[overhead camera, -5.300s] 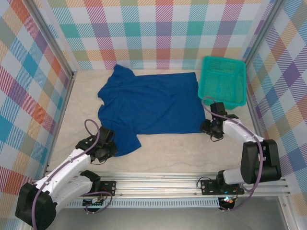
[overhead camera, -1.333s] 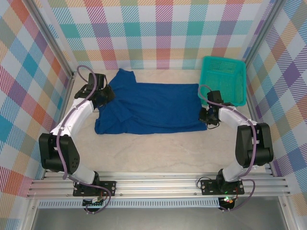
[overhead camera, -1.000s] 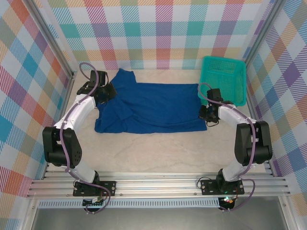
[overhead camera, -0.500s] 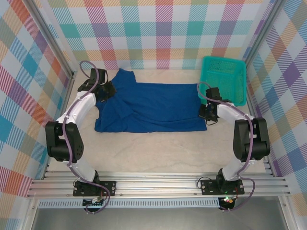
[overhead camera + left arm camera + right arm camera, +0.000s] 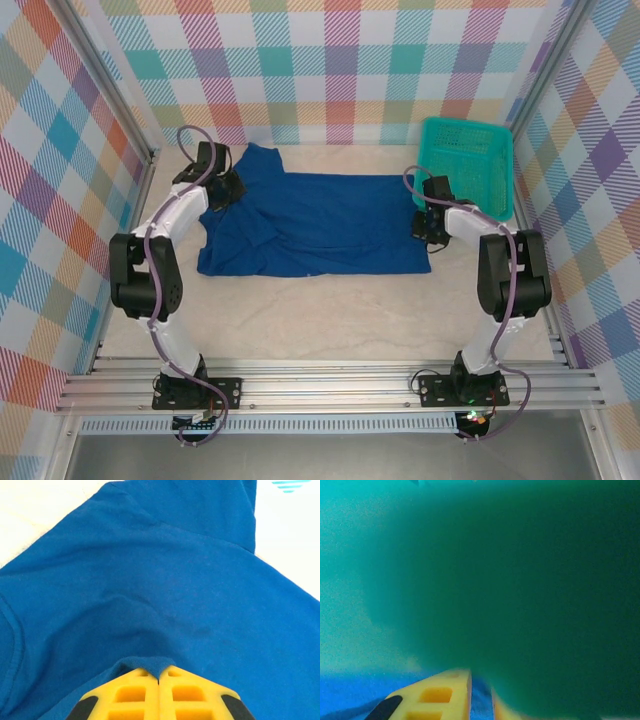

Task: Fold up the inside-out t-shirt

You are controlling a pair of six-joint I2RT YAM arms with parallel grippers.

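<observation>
1. Shirt (image 5: 310,225) lying flat just left of the basket (image 5: 465,165), near sleeve and near edge turned in, body not yet folded in half.
2. Left gripper (image 5: 222,190) at the shirt end farthest from the basket. Fingers (image 5: 130,695) pressed together with nothing between them, above the cloth.
3. Right gripper (image 5: 428,225) jammed up by the basket's near-left corner, on the shirt's edge. Wrist view way too blurry to tell clamped from letting go; maybe a sliver of blue between the jaws.
4. Step in hand, best guess: setting up the fold in half.
5. Next up: move both grippers to the shirt's near long edge, one at each end, and grip it there.
</observation>
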